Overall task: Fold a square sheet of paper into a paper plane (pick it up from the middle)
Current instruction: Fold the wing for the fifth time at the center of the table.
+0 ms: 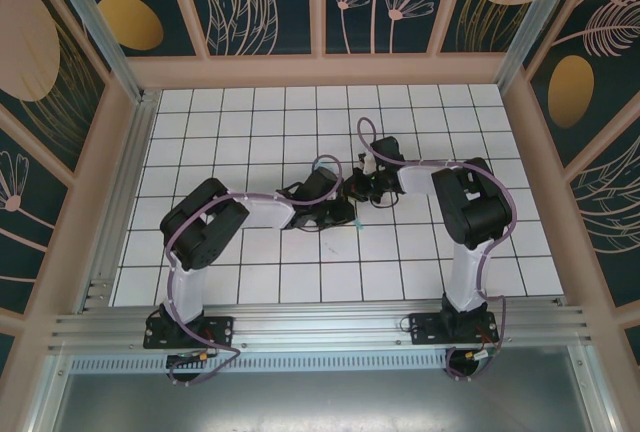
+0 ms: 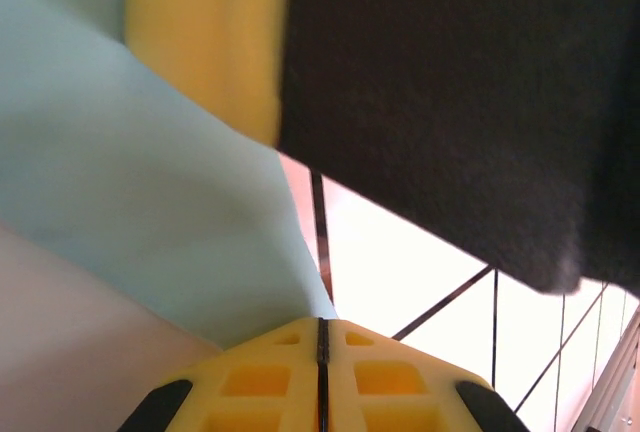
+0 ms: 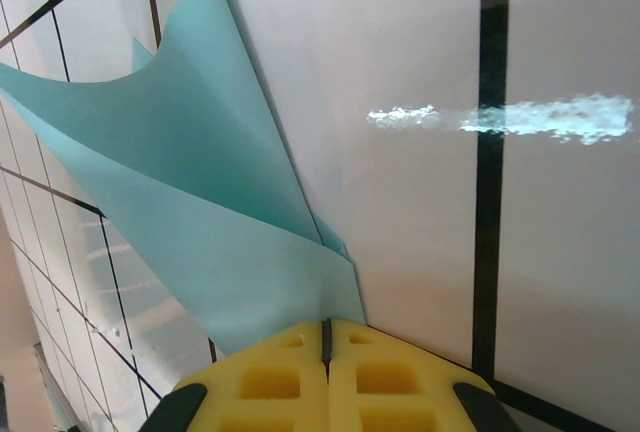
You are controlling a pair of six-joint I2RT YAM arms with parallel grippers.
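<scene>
Right gripper [image 3: 325, 330] closed on the folded end of the teal paper [image 3: 200, 192], which fans out leftward over the white tiled table [image 3: 420, 232]. Left gripper [image 2: 322, 327] still slightly open, not yet pinching the same paper at its edge. Both grippers meet near the table's middle.

- My left arm [image 1: 205, 232] is bent sharply at the elbow, forearm reaching right toward the middle.
- My right arm [image 1: 475, 212] mirrors it, forearm reaching left.
- Both wrists meet almost nose to nose at the centre.
- Left gripper [image 2: 322, 327]: yellow fingers nearly together, just a thin gap, not yet nipping the sheet of paper [image 3: 200, 202].
- Right gripper [image 3: 326, 327]: clamped tight, pinching a corner of the same sheet.
- Its black body looms right over my left fingertips.
</scene>
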